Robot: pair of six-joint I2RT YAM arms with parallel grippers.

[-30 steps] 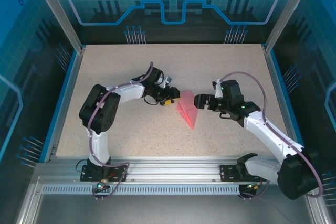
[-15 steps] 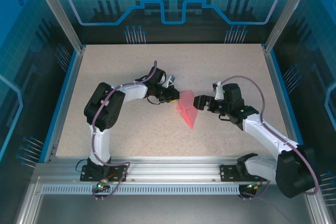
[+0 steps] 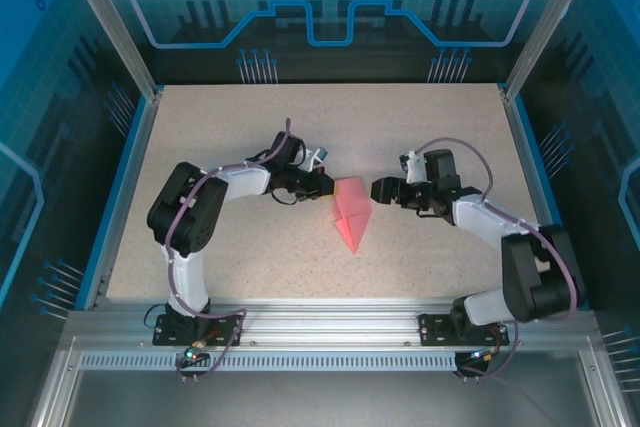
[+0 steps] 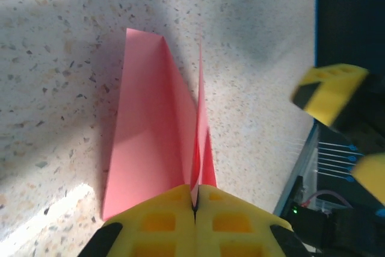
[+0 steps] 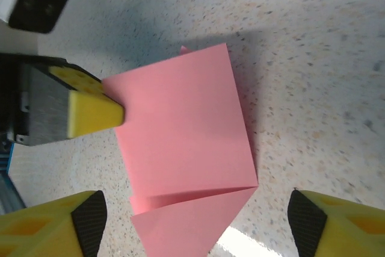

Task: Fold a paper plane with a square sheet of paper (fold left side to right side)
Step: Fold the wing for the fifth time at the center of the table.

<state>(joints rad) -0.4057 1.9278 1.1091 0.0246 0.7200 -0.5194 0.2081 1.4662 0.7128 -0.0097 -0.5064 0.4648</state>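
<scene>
On my left gripper (image 4: 194, 203) the two yellow fingers (image 4: 162, 224) are pressed together, clamped on a thin upright flap of the one paper plane (image 4: 150, 142). The rest of the pink-red sheet stands in raised folds over the speckled table (image 3: 230, 127) ahead of those fingers. On my right gripper (image 5: 195, 224) the two fingers (image 5: 54, 227) stand wide apart and touch nothing. In the right wrist view the paper plane (image 5: 180, 130) lies ahead of and between them, with a crease across its near part. I count two grippers and a single folded paper. Seen from above, it (image 3: 352, 215) sits between both grippers, its point towards the arm bases.
</scene>
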